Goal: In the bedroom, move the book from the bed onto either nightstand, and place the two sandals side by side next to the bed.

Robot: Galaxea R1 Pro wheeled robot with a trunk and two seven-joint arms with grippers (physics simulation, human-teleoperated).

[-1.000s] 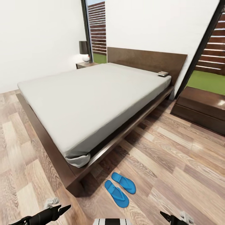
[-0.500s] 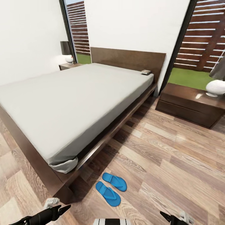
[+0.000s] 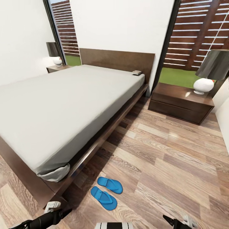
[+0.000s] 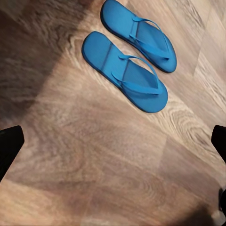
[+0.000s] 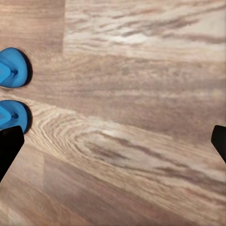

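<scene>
The book [image 3: 136, 72] lies on the off-white mattress of the bed [image 3: 63, 105], at the corner by the headboard nearest the right-hand nightstand [image 3: 179, 103]. A second nightstand [image 3: 57, 67] stands at the far side of the bed. The two blue sandals [image 3: 110, 185] [image 3: 103, 197] lie side by side on the plank floor by the bed's foot corner; they also show in the left wrist view [image 4: 141, 35] [image 4: 125, 70] and partly in the right wrist view [image 5: 12, 68]. My left gripper [image 4: 113, 141] and right gripper [image 5: 113, 141] hang open over bare floor, holding nothing.
White-based lamps stand on the right nightstand [image 3: 203, 85] and the far one [image 3: 57, 60]. Tall black-framed windows flank the headboard. A wide strip of wood floor [image 3: 165, 152] runs between the bed and the right wall.
The whole head view has swung to the right, bringing the right nightstand and its lamp fully into sight. Book, sandals and both arms keep their places.
</scene>
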